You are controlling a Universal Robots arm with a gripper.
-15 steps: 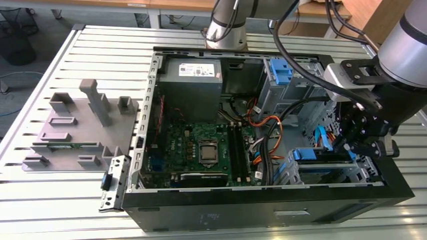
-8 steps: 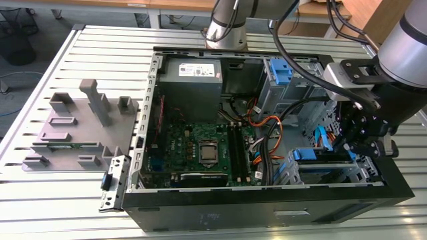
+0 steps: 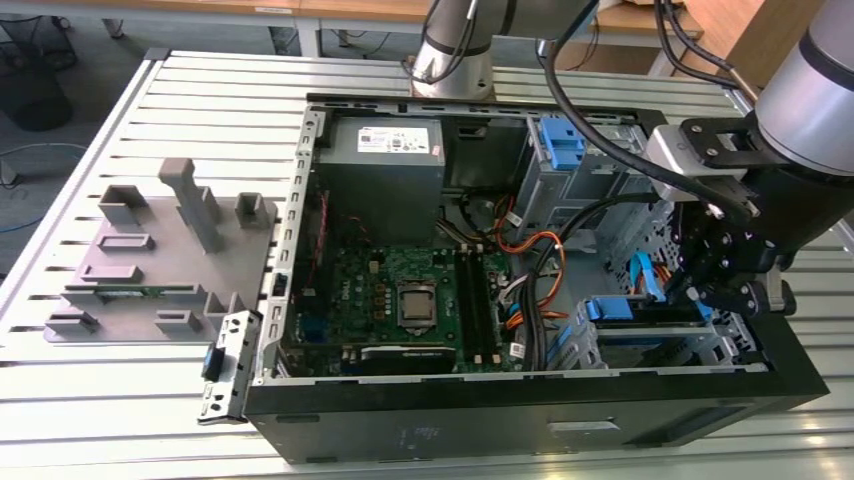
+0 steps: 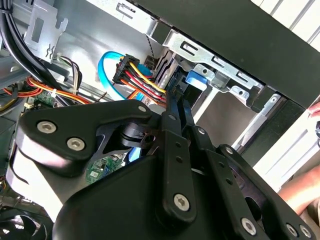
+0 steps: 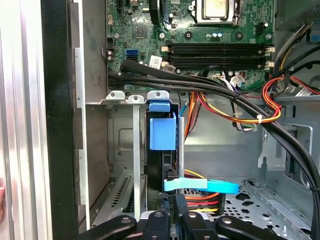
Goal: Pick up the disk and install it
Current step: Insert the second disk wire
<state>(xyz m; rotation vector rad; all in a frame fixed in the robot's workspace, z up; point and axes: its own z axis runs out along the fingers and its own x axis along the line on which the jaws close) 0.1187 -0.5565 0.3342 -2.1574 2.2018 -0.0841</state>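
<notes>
Black claw [image 5: 172, 220] reaches into the computer case's [image 3: 534, 420] drive bay, closed on the upright disk [image 5: 162, 132] — blue rail showing.

Even, bright daylight lit the scene, with glare on the slatted tabletop [image 3: 107, 420]. The computer case [image 3: 441, 440] interior was well lit. In the second wrist view the near gripper [image 4: 172, 107] linkage was slightly soft.
</notes>
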